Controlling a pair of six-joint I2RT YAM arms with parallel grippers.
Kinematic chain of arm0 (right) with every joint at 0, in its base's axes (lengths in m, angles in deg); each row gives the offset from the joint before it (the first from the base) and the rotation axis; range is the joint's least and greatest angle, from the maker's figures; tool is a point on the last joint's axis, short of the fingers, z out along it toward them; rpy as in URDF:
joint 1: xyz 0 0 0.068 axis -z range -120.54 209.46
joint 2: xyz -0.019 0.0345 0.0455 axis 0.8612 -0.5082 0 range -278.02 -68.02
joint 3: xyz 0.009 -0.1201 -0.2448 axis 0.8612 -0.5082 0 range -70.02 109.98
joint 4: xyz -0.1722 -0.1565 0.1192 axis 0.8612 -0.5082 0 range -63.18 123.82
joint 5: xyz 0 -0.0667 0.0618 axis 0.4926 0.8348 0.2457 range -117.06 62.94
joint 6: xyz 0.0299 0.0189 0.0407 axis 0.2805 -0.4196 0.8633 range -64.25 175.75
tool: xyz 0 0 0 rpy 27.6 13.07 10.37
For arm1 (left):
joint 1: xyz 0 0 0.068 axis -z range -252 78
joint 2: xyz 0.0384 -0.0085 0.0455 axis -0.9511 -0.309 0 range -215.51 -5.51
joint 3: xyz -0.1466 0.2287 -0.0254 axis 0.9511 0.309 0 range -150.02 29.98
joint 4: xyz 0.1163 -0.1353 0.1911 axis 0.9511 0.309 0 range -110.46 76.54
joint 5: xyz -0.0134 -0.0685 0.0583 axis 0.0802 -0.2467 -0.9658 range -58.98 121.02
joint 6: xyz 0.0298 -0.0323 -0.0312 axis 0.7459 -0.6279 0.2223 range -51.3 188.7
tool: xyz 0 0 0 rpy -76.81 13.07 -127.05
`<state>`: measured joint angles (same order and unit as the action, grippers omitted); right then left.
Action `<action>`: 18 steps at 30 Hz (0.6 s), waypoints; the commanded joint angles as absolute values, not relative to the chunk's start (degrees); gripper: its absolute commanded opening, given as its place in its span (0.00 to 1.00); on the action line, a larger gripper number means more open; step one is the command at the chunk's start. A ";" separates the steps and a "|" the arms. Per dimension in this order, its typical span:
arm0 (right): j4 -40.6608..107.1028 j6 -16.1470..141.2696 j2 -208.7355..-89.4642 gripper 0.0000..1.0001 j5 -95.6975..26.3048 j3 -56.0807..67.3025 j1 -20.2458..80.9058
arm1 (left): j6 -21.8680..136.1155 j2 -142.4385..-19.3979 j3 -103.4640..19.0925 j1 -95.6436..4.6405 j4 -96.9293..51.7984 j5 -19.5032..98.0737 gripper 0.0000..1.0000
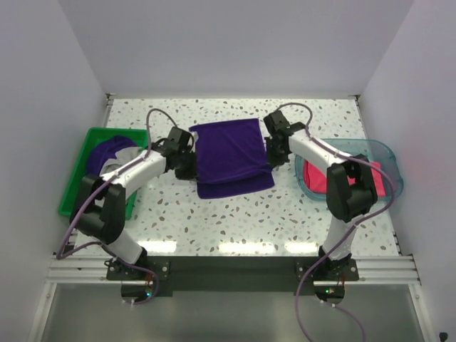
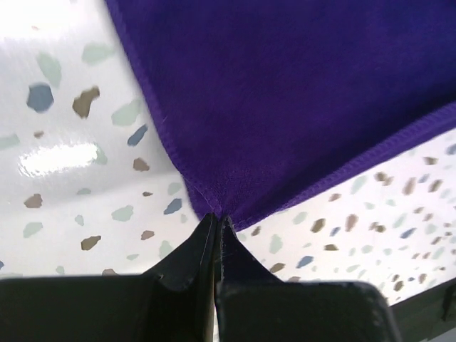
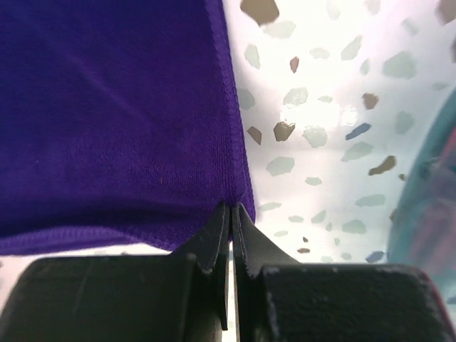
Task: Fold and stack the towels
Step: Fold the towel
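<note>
So the dark purple cloth towel is lying mid-table on the speckled white tabletop. Both arms have it: the left gripper is pinched tight on its left corner, and the right gripper is clamped on the right one.

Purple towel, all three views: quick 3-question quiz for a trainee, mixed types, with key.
1. True or false: the left gripper and the right gripper are each shut on the purple towel.
2. Where does the pink towel lie? A) on the bare table B) in the teal tray C) over an arm
3. Fill in: in the left wrist view, the left gripper pinches the purple towel at its ______.
Key: 1 true; 2 B; 3 corner.
</note>
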<state>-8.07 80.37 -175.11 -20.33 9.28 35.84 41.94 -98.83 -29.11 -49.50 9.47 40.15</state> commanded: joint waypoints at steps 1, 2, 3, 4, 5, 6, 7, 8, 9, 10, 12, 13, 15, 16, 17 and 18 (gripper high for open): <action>-13.99 77.02 -168.31 0.00 -18.27 15.31 35.90 | 43.56 -93.06 -34.97 -48.01 13.55 39.11 0.00; -14.78 76.67 -167.69 0.00 -18.27 15.23 35.90 | 43.39 -92.01 -34.62 -47.75 13.73 40.07 0.00; -15.14 76.49 -167.60 0.00 -18.44 15.14 35.90 | 43.22 -91.82 -33.22 -47.57 13.64 41.03 0.00; -15.23 76.58 -167.51 0.00 -18.62 13.84 35.90 | 42.87 -91.73 -32.25 -47.57 13.38 41.91 0.00; -14.62 76.66 -167.42 0.00 -18.88 13.04 35.90 | 42.69 -91.91 -31.37 -47.48 12.85 42.79 0.00; -14.35 77.10 -167.42 0.00 -19.06 12.08 35.90 | 42.69 -92.43 -29.54 -47.48 12.50 43.24 0.00; -14.00 77.37 -167.42 0.00 -19.14 10.50 35.90 | 42.60 -92.70 -28.82 -47.48 11.98 44.28 0.00; -13.56 77.54 -167.60 0.00 -19.32 9.79 35.82 | 42.60 -93.48 -28.12 -47.48 10.84 44.56 0.00; -13.30 77.89 -168.12 0.00 -19.32 9.17 35.90 | 42.60 -93.93 -26.81 -47.22 9.96 44.73 0.00; -12.77 77.98 -168.30 0.00 -19.15 7.77 35.90 | 43.12 -94.54 -26.27 -47.04 9.25 44.56 0.00; -11.63 78.33 -169.70 0.00 -19.23 6.80 35.99 | 43.56 -97.79 -25.30 -47.04 8.37 44.30 0.00; -11.19 78.33 -170.32 0.00 -18.80 6.45 35.90 | 43.91 -98.84 -25.21 -46.95 8.37 43.86 0.00; -9.78 78.51 -171.37 0.00 -18.27 5.92 35.90 | 44.18 -100.61 -24.69 -46.95 7.67 43.25 0.00; -9.52 78.51 -172.60 0.00 -17.92 5.57 35.90 | 44.09 -100.78 -24.42 -46.87 6.97 42.81 0.00; -9.08 78.68 -173.13 0.00 -17.57 5.65 35.90 | 44.18 -101.39 -24.33 -46.86 6.87 43.06 0.00; -8.90 78.77 -173.66 0.00 -17.39 5.39 35.90 | 44.27 -101.75 -24.42 -46.86 6.87 43.41 0.00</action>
<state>-10.94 78.34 -172.55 -20.07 5.63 35.84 42.77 -101.69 -24.45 -47.14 9.12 43.01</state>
